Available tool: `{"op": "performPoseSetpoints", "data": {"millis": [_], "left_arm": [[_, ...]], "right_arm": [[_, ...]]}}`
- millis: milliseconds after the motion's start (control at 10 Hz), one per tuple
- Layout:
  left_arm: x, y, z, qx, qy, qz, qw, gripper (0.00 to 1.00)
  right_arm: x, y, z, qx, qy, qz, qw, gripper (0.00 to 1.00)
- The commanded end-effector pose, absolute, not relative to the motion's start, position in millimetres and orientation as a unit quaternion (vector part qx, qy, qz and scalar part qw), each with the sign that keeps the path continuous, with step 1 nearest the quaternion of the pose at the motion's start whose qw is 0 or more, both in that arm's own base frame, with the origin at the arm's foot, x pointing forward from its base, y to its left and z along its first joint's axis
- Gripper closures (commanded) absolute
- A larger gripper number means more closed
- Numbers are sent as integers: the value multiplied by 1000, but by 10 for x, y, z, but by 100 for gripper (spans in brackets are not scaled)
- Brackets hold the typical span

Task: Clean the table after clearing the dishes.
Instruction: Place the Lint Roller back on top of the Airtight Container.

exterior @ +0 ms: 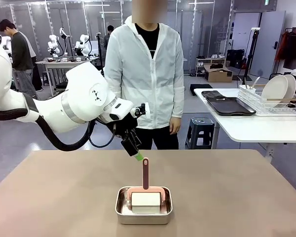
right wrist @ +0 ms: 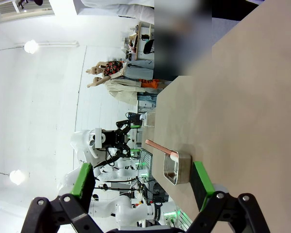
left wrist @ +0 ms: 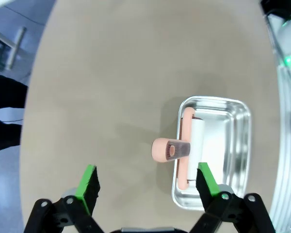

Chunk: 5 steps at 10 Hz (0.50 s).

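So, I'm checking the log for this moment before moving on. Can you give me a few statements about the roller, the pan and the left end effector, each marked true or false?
1. The roller sits in the steel pan. True.
2. The left end effector is clamped on the roller's handle. False: it is open, just above the handle's tip.
3. The handle stands up out of the pan. True.
4. Plates lie on the brown table. False: they stand in a rack on the white side table.
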State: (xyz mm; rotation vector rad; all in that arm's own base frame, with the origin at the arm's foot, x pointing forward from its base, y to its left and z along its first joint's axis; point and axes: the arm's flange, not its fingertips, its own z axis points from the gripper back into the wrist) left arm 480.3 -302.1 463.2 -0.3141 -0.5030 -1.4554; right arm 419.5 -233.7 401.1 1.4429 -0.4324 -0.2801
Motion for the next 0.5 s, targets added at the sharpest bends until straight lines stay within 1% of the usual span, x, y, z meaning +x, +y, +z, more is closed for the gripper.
{"op": "performPoseSetpoints", "data": {"millis": [0, 400], "left_arm": [[4812, -3040, 4619, -135, -216, -667, 700, 0], [4812, -3040, 4619, -135, -216, -667, 700, 0]], "right_arm": [[4185, -2333, 4040, 654, -197, -123, 720, 0], [4185, -2333, 4040, 654, -197, -123, 720, 0]]}}
